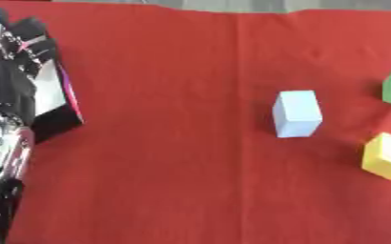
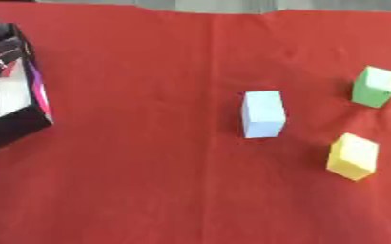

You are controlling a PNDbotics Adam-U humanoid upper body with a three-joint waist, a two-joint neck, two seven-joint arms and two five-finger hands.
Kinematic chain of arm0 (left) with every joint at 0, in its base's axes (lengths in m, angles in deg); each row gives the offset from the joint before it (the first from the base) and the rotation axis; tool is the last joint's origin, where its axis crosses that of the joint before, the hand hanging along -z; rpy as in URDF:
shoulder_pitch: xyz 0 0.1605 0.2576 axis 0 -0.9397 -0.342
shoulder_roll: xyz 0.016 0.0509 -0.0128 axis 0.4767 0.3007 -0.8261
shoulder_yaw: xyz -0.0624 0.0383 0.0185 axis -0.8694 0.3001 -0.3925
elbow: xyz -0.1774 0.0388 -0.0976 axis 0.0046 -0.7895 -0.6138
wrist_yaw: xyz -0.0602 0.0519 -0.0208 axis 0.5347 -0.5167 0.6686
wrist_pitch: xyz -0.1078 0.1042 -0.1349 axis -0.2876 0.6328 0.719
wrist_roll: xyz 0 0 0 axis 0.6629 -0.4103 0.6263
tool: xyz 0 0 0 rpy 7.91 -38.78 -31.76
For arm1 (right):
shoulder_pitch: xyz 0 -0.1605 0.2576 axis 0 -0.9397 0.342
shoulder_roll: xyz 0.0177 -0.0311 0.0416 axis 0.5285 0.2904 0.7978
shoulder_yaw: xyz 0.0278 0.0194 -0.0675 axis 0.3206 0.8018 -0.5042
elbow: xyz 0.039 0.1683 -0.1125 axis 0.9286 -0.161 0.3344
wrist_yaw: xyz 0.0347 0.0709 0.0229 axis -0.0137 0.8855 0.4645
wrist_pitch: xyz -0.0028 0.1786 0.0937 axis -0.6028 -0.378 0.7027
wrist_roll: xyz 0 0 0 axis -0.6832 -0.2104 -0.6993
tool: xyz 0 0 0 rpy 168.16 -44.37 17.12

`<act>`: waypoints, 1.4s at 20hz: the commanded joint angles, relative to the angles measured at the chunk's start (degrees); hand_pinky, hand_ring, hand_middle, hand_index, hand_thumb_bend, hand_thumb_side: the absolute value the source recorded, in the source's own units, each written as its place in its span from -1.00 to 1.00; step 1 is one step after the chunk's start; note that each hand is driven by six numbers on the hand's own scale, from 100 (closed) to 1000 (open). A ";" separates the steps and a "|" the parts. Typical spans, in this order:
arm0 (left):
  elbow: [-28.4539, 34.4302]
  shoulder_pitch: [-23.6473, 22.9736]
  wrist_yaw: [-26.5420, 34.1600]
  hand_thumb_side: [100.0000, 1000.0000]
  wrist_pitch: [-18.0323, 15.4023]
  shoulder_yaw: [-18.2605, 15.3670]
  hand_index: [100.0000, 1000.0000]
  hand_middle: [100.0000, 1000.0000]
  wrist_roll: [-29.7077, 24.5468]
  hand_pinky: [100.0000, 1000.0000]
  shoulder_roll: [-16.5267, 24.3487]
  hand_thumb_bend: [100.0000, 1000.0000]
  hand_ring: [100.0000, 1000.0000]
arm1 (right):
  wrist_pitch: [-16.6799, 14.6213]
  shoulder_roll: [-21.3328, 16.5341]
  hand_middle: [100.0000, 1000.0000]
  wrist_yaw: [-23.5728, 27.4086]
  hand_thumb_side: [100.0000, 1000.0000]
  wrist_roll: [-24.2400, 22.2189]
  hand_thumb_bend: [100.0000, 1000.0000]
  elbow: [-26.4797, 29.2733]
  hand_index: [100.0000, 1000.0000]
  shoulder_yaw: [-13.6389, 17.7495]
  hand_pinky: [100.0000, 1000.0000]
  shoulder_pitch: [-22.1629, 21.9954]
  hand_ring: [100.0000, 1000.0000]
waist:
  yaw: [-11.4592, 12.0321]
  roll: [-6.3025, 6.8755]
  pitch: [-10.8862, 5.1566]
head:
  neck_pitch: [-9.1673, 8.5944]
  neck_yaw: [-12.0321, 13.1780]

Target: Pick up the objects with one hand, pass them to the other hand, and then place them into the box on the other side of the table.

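Left eye view: the robot's left hand (image 1: 15, 47) hangs over the black open-topped box (image 1: 61, 112) at the table's left edge, can't tell if its fingers are curled or straight. On the red cloth (image 1: 165, 167), the pale blue block (image 1: 297, 113) stands right of centre. Right eye view: green cube (image 2: 374, 86) far right, yellow cube (image 2: 353, 156) nearer, both apart from the blue one.

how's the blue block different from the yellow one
The blue block is pale blue; the yellow block is bright yellow; both are cubes. The blue block stands square to the view, the yellow block is turned at an angle. The blue block sits nearer the table's middle, the yellow block towards the right edge. Both rest untouched on the red cloth.
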 commanded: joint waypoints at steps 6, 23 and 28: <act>0.17 -0.57 -0.32 0.81 0.00 -0.16 0.54 0.43 -0.23 0.63 2.69 -0.79 0.39 | 8.12 -8.49 0.64 1.37 -0.02 -8.08 -1.00 1.01 0.67 -2.74 0.73 5.11 0.67 | -0.39 -1.57 -3.57 | 0.11 -3.61; -0.57 -2.61 -0.59 0.83 0.11 -1.00 0.54 0.43 2.35 0.64 3.47 -0.78 0.41 | 18.58 -11.03 0.71 -13.42 0.00 -41.88 -1.00 -5.96 0.75 -14.39 0.81 21.68 0.76 | -1.10 -2.21 -4.65 | 0.48 -2.18; -0.63 -2.92 -0.51 0.83 0.04 -1.18 0.54 0.42 3.67 0.64 3.62 -0.78 0.41 | 17.35 -8.90 0.70 -20.39 -0.06 -52.24 -1.00 -7.78 0.75 -17.95 0.82 25.13 0.75 | -1.21 -2.45 -4.87 | 0.62 -1.47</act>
